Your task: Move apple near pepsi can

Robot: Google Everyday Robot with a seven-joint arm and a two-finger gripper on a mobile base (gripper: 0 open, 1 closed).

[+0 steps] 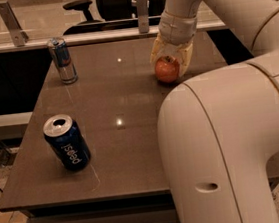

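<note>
The orange-red apple rests on the brown table, right of its middle and towards the back. My gripper comes down on it from above, with one cream finger on its left side and the other on its right, closed against it. The dark blue pepsi can stands at the front left of the table, far from the apple.
A taller, slim silver-and-blue can stands at the back left. My own large white arm covers the table's right front. A glass partition and an office chair lie behind the table.
</note>
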